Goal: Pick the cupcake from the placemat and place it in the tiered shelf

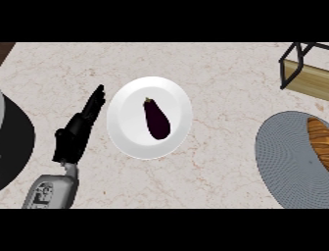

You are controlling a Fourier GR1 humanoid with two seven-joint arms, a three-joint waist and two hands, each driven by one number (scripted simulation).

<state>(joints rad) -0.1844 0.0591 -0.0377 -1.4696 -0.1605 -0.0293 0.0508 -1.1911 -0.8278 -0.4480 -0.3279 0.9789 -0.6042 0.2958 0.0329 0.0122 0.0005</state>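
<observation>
Lying on the right part of the round grey placemat, a ridged golden-brown pastry points lengthwise from near to far, and the view's right edge cuts off the placemat's right side. It looks more like a croissant than a cupcake. The placemat sits at the right of the pale marble table. Farther back, at the far right corner, the tiered shelf shows a black wire frame and a light wooden board, apart from the placemat. A white plate lies near the table's middle with a dark purple eggplant on it. Just left of the plate's rim is the left hand, fingers straight and together, pointing far, holding nothing. A large dark pot fills the left edge.
</observation>
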